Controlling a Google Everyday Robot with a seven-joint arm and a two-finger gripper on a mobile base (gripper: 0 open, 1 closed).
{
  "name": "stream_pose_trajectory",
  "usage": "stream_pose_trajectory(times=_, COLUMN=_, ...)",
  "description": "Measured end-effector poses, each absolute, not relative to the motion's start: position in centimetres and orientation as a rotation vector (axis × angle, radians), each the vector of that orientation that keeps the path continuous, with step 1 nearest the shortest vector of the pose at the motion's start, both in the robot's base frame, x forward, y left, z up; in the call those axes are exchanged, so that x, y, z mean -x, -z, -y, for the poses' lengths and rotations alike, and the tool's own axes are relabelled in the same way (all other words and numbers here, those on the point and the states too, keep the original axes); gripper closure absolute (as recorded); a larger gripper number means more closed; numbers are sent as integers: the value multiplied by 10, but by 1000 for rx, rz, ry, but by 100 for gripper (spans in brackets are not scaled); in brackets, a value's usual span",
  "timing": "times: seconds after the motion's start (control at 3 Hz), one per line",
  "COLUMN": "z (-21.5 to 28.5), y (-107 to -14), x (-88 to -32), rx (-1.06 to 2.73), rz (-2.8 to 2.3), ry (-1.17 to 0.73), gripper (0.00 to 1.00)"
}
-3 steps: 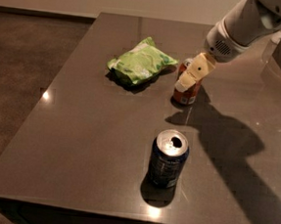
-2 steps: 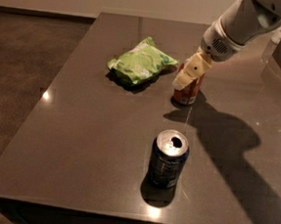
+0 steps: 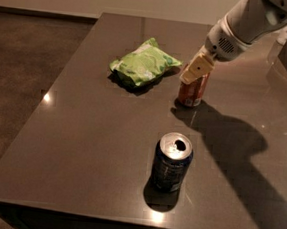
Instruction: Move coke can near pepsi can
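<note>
gripper (image 3: 195, 73) at top of coke can (image 3: 191, 93), placed for a grasp | clench: cannot tell | coke can upright, 12 o'clock from pepsi can (image 3: 171, 165), well apart | 1 carry left

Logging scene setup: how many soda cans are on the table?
2. The coke can stands upright toward the back, right of the green bag, with the gripper at its top. The pepsi can stands upright nearer the camera. None seem hidden.
</note>
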State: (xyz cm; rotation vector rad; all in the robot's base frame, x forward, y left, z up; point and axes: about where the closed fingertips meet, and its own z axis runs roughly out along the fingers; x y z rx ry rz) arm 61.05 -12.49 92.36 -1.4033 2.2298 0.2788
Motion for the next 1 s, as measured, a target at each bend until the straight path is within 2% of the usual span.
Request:
stream_pose_trajectory(times=0.33, z=124, y=-934, x=-593, rx=1450, rz=-2191, ry=-276, gripper=83)
stream_pose_trajectory(times=0.67, z=119, y=-944, x=-563, rx=1546, rz=-2134, ry=-281, gripper=100)
stream_pose_trajectory(times=1.0, z=110, y=-951, x=-525, rx=1686, rz=-2055, ry=-316, gripper=100)
